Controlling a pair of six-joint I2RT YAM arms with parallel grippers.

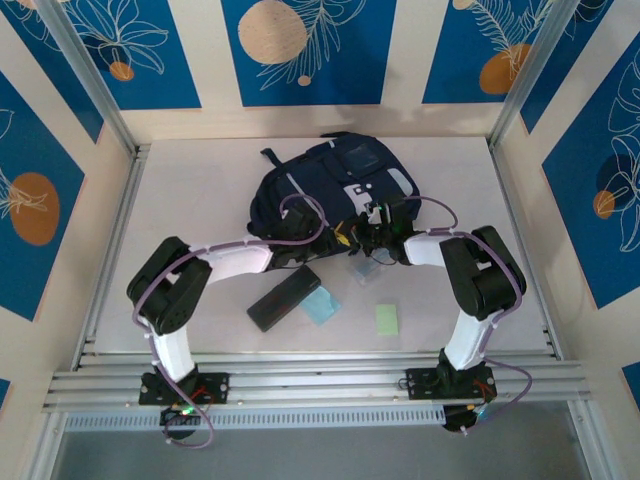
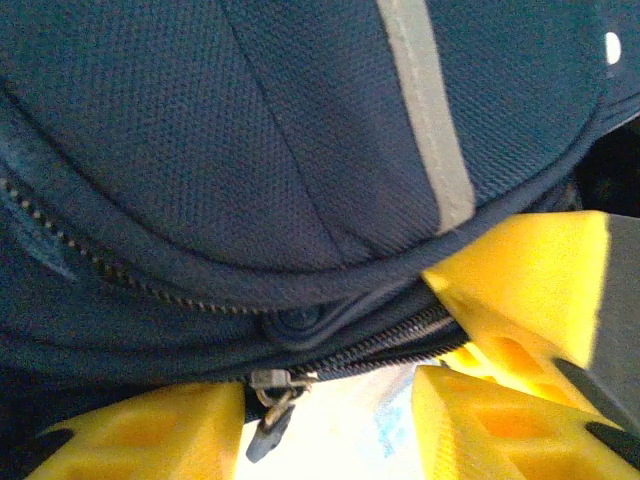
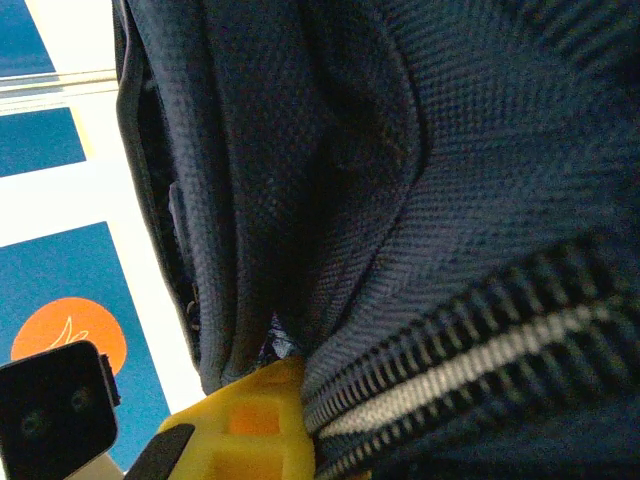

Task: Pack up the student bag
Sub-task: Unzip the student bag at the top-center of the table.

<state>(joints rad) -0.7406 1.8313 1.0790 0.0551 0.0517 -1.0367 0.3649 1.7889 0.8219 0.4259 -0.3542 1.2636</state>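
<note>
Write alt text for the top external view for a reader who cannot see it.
A dark navy student bag lies on the table, with the left gripper and right gripper both at its near edge. In front of it lie a slim black case, a pale blue flat item and a light green card.

The navy student bag (image 2: 200, 130), with a grey stripe (image 2: 430, 130), sits just above the left gripper (image 2: 330, 410); a zip pull (image 2: 268, 408) dangles between its parted yellow fingers (image 2: 130, 435).
</note>
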